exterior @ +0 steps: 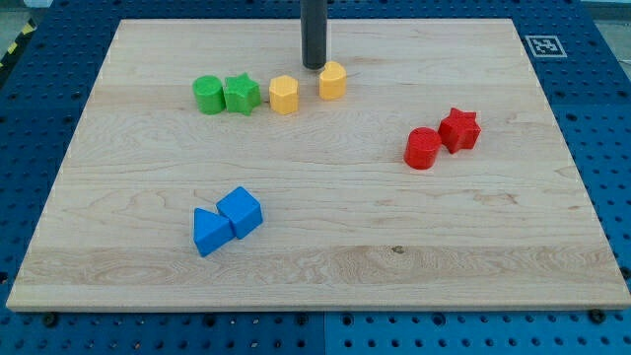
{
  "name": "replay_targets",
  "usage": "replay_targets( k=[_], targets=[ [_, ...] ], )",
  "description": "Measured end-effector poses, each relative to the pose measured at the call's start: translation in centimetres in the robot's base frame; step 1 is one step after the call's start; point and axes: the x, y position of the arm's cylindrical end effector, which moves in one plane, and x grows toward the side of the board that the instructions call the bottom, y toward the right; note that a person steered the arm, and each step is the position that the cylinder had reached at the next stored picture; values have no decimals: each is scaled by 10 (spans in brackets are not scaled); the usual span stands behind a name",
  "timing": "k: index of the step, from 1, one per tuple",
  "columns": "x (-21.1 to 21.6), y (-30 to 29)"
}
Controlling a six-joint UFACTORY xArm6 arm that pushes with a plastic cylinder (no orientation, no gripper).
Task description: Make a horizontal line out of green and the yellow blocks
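My tip is sitting just behind the right yellow block, beside the other yellow block, green star and green cylinder; it has no fingers.

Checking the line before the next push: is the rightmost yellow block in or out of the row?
Out. That yellow block sits higher than the other yellow block, beside my tip.

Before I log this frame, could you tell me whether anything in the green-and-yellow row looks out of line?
Yes: the right yellow block sits higher than the green cylinder, green star and left yellow block. My tip is just at its upper left.
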Motion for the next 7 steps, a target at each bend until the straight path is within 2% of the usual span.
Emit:
replay_targets(
  k=[2, 3, 5, 7],
  targets=[
    [11, 3],
    [1, 5],
    [-2, 49],
    [0, 51]
  ],
)
